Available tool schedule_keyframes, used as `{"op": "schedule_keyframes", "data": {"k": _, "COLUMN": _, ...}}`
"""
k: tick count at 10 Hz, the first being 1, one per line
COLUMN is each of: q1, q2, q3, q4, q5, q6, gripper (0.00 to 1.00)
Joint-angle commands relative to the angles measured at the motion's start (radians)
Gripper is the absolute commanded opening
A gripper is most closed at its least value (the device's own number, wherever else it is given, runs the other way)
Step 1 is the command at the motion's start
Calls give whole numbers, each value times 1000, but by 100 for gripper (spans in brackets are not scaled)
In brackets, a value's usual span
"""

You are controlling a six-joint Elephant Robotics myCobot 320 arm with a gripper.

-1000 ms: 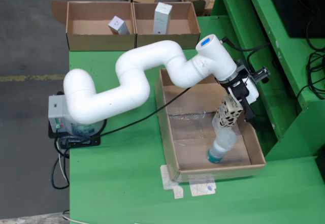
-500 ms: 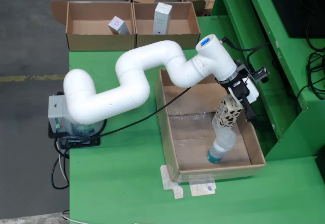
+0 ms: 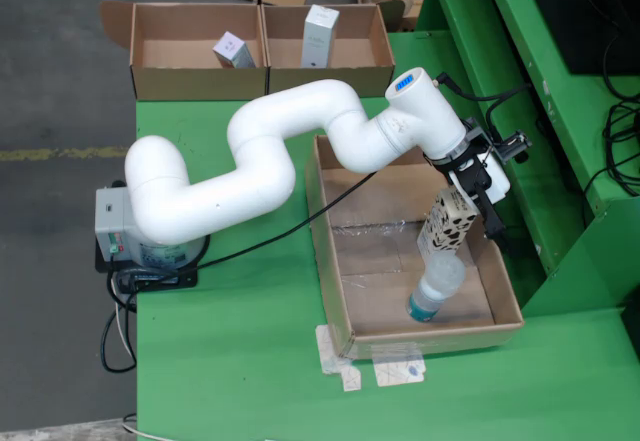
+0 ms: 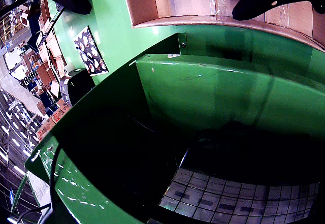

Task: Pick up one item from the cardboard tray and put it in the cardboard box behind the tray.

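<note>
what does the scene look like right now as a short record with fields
arm: white jointed robot arm, reaching over the tray
hand: black hand open and empty next to the patterned box, above the tray's right side in the fixed view
held item: none
tray: open brown cardboard tray on the green table
in tray: tall cream box with dark spots, tilted; clear plastic bottle with teal label, lying on the tray floor
behind tray: two open cardboard boxes, each holding a small pale carton

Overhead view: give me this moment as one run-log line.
end effector: open and empty next to spotted cream box | over brown cardboard tray | clear plastic bottle lying in tray | pick pending
</note>
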Motion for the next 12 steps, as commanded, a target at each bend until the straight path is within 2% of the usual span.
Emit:
{"op": "schedule_keyframes", "data": {"k": 1, "q1": -2, "q2": 26, "q3": 26, "q4": 11, "q5": -11, "q6": -7, "gripper": 100}}
{"op": "schedule_keyframes", "data": {"k": 2, "q1": 21, "q2": 23, "q3": 26, "q4": 11, "q5": -11, "q6": 7, "gripper": 100}}
{"op": "schedule_keyframes", "data": {"k": 4, "q1": 74, "q2": 20, "q3": 26, "q4": 8, "q5": -8, "q6": -43, "gripper": 100}}
{"op": "schedule_keyframes", "data": {"k": 5, "q1": 58, "q2": 77, "q3": 26, "q4": -123, "q5": 147, "q6": 72, "gripper": 100}}
{"op": "schedule_keyframes", "data": {"k": 6, "q1": 58, "q2": 77, "q3": 26, "q4": -123, "q5": 147, "q6": 72, "gripper": 100}}
{"op": "schedule_keyframes", "data": {"k": 7, "q1": 41, "q2": 108, "q3": 26, "q4": -201, "q5": 245, "q6": 129, "gripper": 100}}
{"op": "schedule_keyframes", "data": {"k": 11, "q1": 22, "q2": 129, "q3": 26, "q4": -260, "q5": 323, "q6": 176, "gripper": 100}}
{"op": "schedule_keyframes", "data": {"k": 12, "q1": -17, "q2": 211, "q3": 26, "q4": -492, "q5": 553, "q6": 297, "gripper": 100}}
